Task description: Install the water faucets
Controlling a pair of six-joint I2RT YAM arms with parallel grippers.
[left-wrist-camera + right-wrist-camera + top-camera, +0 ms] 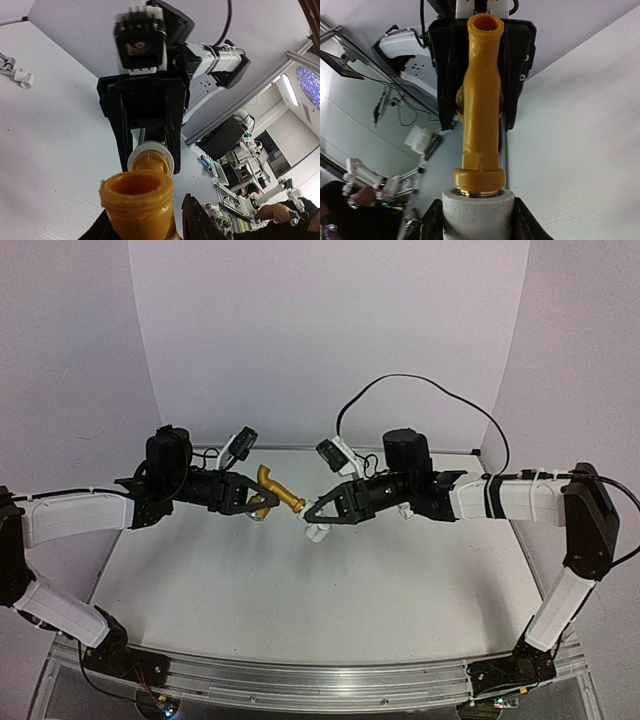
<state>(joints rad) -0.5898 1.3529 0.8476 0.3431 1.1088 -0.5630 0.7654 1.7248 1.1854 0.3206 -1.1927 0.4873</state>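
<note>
Brass-gold faucet (281, 494), clamped by the left gripper (251, 502) at frame centre, meets a white fitting (478, 215) pinched tight by the right gripper (306, 512) (both partly cropped at its wrist view's lower edge).

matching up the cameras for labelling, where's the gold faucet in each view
top external: gold faucet just left of centre, slanting down to the right.
left wrist: gold faucet at bottom centre, its open end near the camera.
right wrist: gold faucet in the centre, running upright from bottom to top.
shared landmark: the white fitting on the faucet's end, at mid-frame in the left wrist view and at the bottom in the right wrist view.
</note>
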